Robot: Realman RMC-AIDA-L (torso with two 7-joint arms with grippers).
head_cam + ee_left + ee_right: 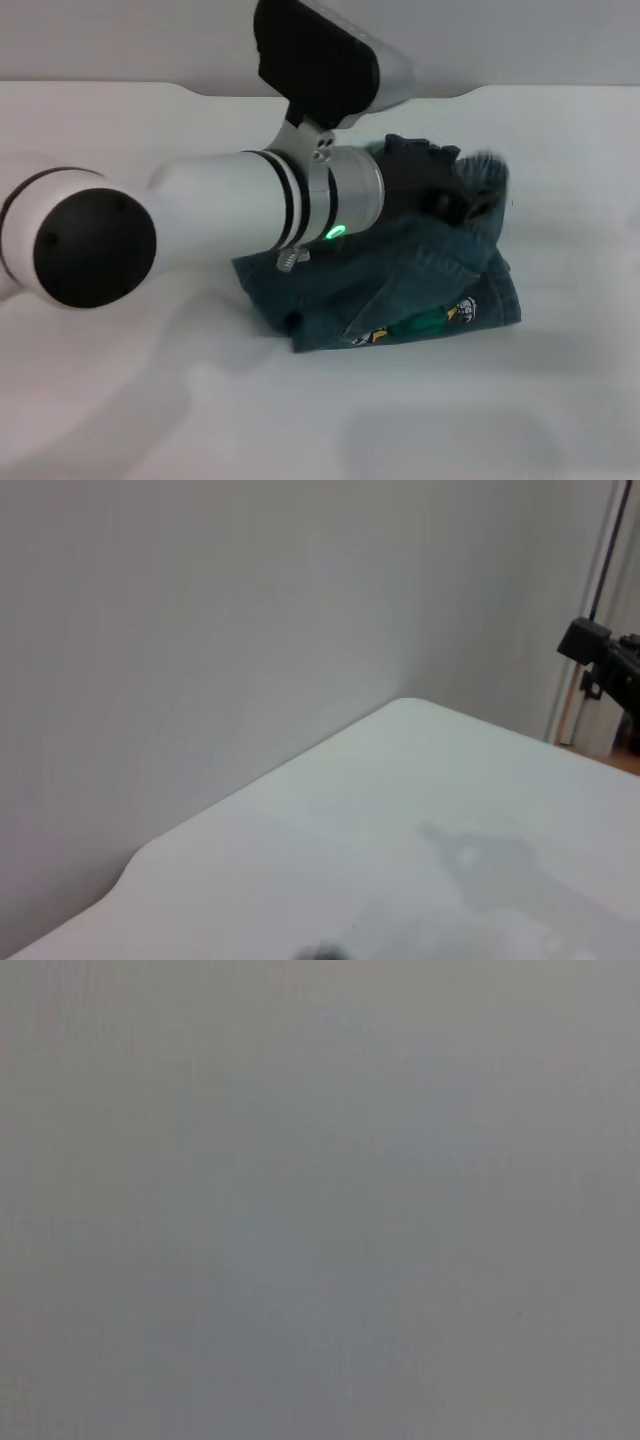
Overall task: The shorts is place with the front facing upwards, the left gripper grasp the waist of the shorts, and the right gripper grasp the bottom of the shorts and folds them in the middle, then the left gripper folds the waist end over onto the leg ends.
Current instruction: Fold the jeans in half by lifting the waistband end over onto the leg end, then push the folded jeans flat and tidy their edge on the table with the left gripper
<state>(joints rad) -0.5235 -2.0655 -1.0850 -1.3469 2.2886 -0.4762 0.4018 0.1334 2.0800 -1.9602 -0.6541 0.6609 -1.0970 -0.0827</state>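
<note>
The blue-green denim shorts lie folded in a bundle at the table's middle, with the cartoon print showing near the front edge of the cloth. My left arm reaches across from the left, its green ring light glowing. The left gripper, a black claw, is over the far right part of the bundle and is partly open at a raised fold of denim that lifts off the rest. Which end of the shorts this fold is cannot be made out. The right gripper is out of view. The right wrist view shows only plain grey.
The white table spreads around the shorts, with a pale wall behind. In the left wrist view, a table corner meets the wall, a shadow falls on the tabletop, and a black fixture stands at the side.
</note>
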